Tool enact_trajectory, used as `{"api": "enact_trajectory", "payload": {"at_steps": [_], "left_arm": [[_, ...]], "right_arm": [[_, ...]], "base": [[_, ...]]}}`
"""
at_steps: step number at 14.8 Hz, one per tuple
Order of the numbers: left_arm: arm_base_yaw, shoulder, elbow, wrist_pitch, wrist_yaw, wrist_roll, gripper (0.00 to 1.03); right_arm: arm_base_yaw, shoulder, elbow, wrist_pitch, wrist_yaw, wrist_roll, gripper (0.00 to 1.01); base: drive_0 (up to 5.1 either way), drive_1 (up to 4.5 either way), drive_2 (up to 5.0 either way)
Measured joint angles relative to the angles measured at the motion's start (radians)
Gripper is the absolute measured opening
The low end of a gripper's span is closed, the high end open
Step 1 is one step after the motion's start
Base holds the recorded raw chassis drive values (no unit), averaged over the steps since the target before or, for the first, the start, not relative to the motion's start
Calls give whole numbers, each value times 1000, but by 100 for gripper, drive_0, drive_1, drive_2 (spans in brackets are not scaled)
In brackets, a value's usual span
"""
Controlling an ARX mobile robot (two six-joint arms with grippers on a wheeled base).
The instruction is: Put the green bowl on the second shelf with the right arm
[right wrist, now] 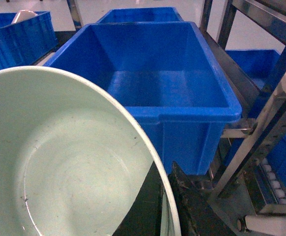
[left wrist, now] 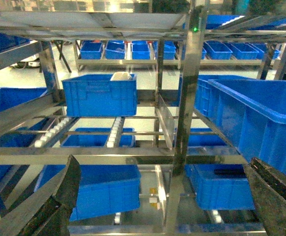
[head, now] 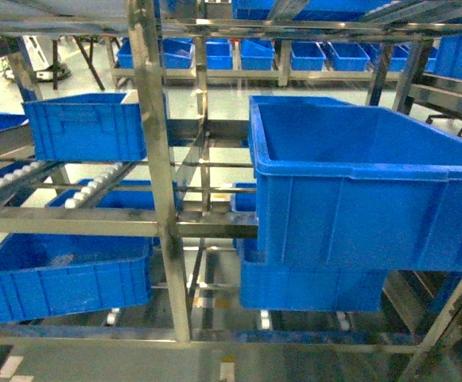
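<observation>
Right wrist view shows the right gripper (right wrist: pixel 168 206) holding the small round pale mint-green plastic bowl (right wrist: pixel 69 162) by its rim; one dark finger (right wrist: pixel 192 206) is visible outside the rim, so I judge it closed on the bowl. The bowl is raised near the large deep blue plastic crate (right wrist: pixel 147 73) on the steel rack's second shelf (head: pixel 215 225), not yet over it. Carrying forward and releasing remain. The left gripper (left wrist: pixel 157 196) stands open, empty.
</observation>
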Motion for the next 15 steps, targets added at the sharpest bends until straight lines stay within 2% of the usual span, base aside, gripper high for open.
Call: {"api": "enact_trajectory", "payload": {"at_steps": [12, 15], "left_arm": [[0, 0, 0, 1, 1, 0, 98], [0, 0, 0, -2, 1, 0, 98]], "right_arm": [[0, 0, 0, 1, 0, 0, 2], [0, 3, 0, -1, 0, 0, 2]], "base": [[1, 432, -431], [0, 0, 0]]}}
